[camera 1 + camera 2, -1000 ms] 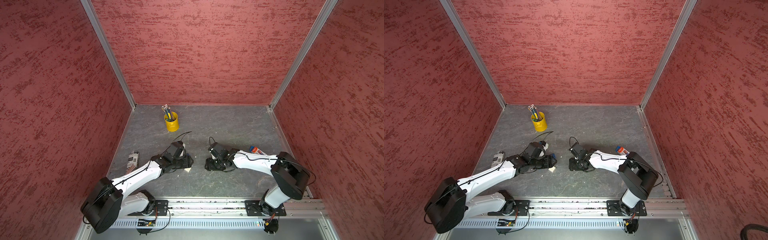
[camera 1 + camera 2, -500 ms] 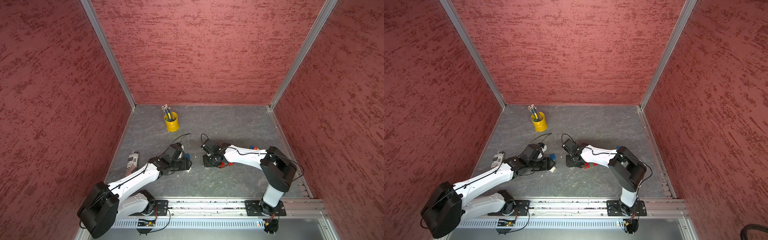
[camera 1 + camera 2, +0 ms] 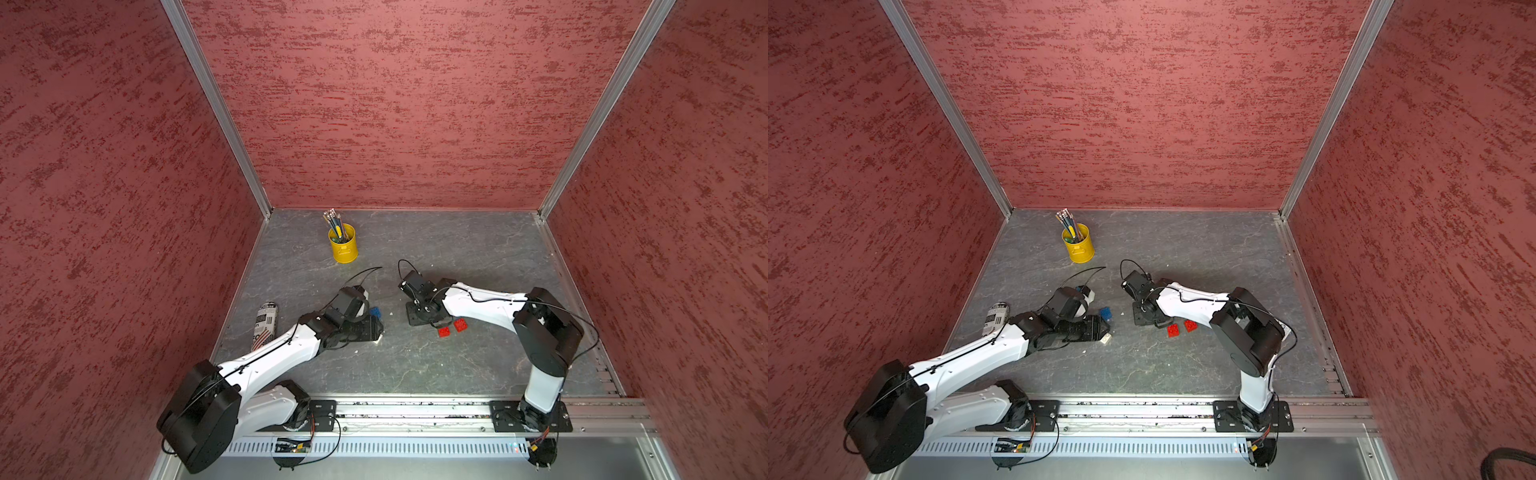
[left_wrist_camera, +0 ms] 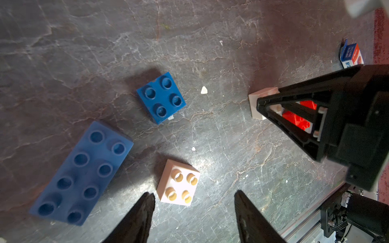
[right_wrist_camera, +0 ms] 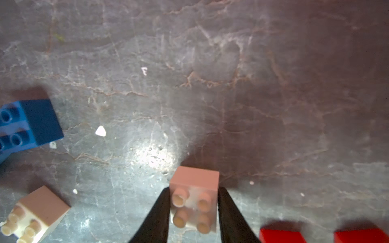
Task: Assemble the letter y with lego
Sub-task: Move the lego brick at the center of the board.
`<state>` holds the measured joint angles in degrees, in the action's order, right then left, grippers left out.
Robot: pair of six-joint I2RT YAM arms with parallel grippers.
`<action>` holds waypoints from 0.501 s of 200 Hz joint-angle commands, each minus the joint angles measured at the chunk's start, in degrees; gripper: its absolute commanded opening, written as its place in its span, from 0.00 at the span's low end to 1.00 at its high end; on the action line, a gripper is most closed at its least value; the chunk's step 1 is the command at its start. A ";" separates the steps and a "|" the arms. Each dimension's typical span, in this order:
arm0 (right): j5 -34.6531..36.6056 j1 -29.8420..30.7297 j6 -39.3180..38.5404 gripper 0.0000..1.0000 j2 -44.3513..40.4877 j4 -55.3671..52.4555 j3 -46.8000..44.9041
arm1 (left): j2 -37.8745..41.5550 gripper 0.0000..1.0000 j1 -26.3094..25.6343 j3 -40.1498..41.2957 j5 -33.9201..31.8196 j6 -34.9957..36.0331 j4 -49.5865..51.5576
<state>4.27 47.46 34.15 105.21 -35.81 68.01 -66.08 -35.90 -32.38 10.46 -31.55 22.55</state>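
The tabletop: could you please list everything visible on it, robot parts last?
Pencil cup: one, yellow, far side of the table.
Can: one, white and black, lying by the left wall.
Small carton: one, blue-white-red, near the right wall.
Small blue brick: one, blue, near the left end effector.
Long blue brick: one, blue, beside the small blue brick.
Red bricks: two, red, beside the right end effector.
Loose white brick: one, white, just ahead of the left end effector.
Gripped white brick: one, white, in the right end effector's grip.
Left end effector: one, black, open.
Right end effector: one, black, shut on the gripped white brick.
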 commanded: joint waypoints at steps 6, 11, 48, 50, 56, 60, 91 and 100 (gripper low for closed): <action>2.49 -0.37 -0.95 0.54 0.41 -0.13 1.89 | -0.58 0.63 0.39 -1.56 0.64 0.96 -0.58; 2.55 -0.35 -0.93 0.56 0.06 -0.13 1.77 | -0.62 0.64 0.42 -1.56 0.76 0.96 -0.68; 4.44 -0.69 0.53 0.57 -5.46 -2.12 -0.94 | -1.73 0.64 0.42 -2.45 1.83 0.80 -1.51; 4.52 -0.72 0.62 0.57 -5.87 -2.32 -1.23 | -1.82 0.64 0.44 -2.50 1.95 0.84 -1.64; 4.60 -0.91 0.89 0.57 -7.12 -2.69 -2.23 | -2.15 0.64 0.46 -2.62 2.33 0.78 -1.92; 4.60 -1.03 1.06 0.56 -8.02 -2.91 -2.86 | -2.41 0.64 0.40 -2.76 2.62 0.80 -2.10; 4.77 -2.17 2.27 0.57 -13.23 -4.60 -8.18 | -4.67 0.64 0.22 -4.11 3.77 0.69 -3.33; 4.62 -2.29 2.41 0.57 -14.15 -4.70 -9.58 | -5.25 0.64 0.13 -4.48 3.94 0.63 -3.70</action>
<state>7.11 45.98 35.11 93.65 -38.00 61.71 -69.93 -35.68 -34.98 12.97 -31.42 21.15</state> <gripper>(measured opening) 0.566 0.636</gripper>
